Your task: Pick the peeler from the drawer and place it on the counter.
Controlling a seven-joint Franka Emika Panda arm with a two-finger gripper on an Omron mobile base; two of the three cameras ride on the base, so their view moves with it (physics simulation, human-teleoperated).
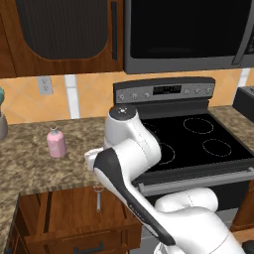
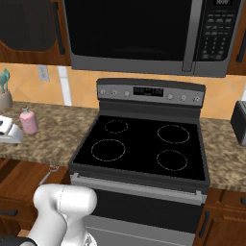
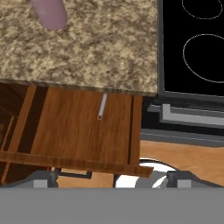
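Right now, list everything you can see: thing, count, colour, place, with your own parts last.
peeler: one, silvery-grey, lying in the open drawer, its head near the counter edge.
drawer: one, reddish-brown wood, pulled out below the counter, left of the stove.
counter: one, speckled brown and tan, left of the stove.
pink bottle: one, pink with a grey cap, upright on the counter.
stovetop: one, black glass with four ring marks.
microwave: one, dark grey, above the stove.
wall outlet: one, grey, on the tan backsplash.
toaster: one, dark, on the counter right of the stove.
arm: one, white with dark joints, above the drawer.
pincer: one, tips dark grey, spread apart over the drawer front.
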